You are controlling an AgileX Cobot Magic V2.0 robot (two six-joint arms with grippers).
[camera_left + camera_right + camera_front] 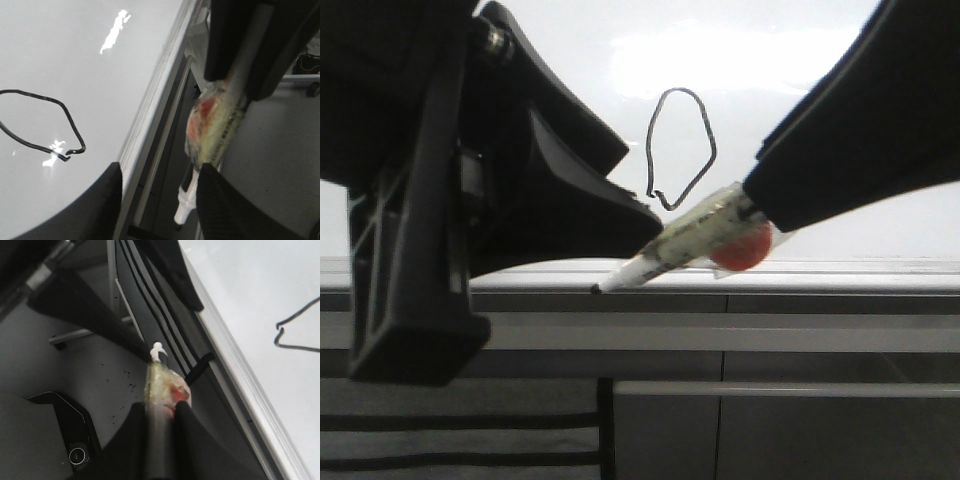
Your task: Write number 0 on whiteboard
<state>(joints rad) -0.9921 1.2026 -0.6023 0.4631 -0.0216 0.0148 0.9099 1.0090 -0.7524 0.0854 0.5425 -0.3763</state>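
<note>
The number 0 [651, 135] is a thin black loop on the glossy whiteboard [880, 225], also seen in the left wrist view [70, 112] and partly in the right wrist view [300, 314]. My right gripper [760, 195] [160, 415] is shut on a marker [690, 235] wrapped in clear tape with a red lump [740, 250]. The marker slants down to the left, its black tip [597, 289] at the silver ledge [820, 270], below the loop. My left gripper [625, 185] [160, 200] is open, its fingers either side of the marker's tip [182, 215] without touching it.
Dark grey cabinet panels [770, 420] lie under the ledge, with a black-striped panel [450, 430] at the lower left. A black device with a round button [75, 455] sits on the grey floor. The left arm's bulk [410, 200] fills the left of the front view.
</note>
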